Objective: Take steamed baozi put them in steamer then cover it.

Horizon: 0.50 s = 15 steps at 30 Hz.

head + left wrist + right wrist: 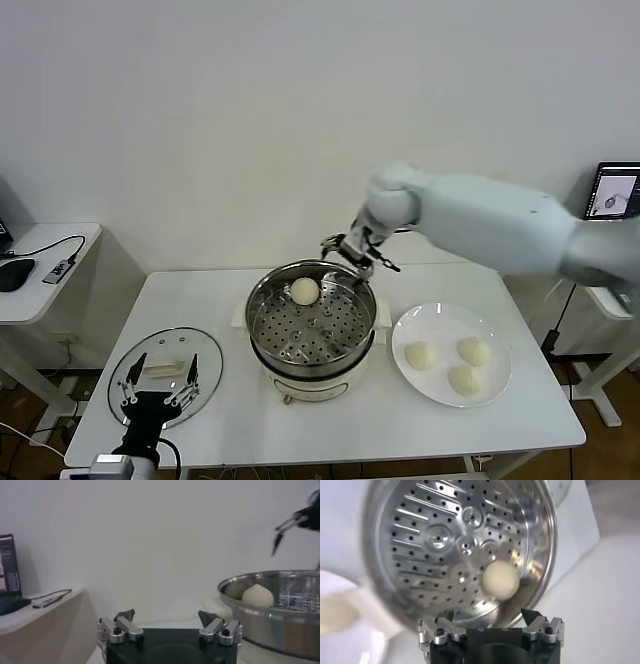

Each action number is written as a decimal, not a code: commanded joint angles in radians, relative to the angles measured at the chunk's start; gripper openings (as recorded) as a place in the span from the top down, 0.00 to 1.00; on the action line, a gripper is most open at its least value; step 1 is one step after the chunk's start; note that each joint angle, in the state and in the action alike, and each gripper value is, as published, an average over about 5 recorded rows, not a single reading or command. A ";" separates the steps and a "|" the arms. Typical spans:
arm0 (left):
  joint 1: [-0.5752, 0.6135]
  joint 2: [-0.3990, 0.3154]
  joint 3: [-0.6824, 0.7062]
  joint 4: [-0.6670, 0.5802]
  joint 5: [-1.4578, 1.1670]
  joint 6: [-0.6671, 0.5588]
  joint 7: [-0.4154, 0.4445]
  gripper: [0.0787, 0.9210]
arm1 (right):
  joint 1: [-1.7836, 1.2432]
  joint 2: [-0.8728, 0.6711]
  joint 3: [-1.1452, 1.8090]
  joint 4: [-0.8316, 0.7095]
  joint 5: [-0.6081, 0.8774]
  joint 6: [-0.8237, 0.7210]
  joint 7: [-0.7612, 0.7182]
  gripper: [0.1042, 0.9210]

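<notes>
The shiny steel steamer (345, 345) sits on a white cooker base at the table's middle. One pale baozi (304, 290) lies on its perforated floor at the far side, also seen in the right wrist view (501, 579) and the left wrist view (257, 595). Three more baozi (420, 355) (474, 350) (463, 379) lie on a white plate (440, 318) to the right. My right gripper (350, 249) is open and empty above the steamer's far rim. The glass cover (200, 345) lies flat at the front left. My left gripper (152, 392) is open over its near edge.
A side table (60, 262) with a cable and mouse stands at the far left. A screen (613, 190) shows at the far right. The table's front edge runs just below the plate and cooker.
</notes>
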 commanded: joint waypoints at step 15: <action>0.000 0.019 -0.031 0.007 -0.002 0.008 -0.003 0.12 | -0.463 -0.380 0.257 0.152 -0.091 -0.312 0.027 0.12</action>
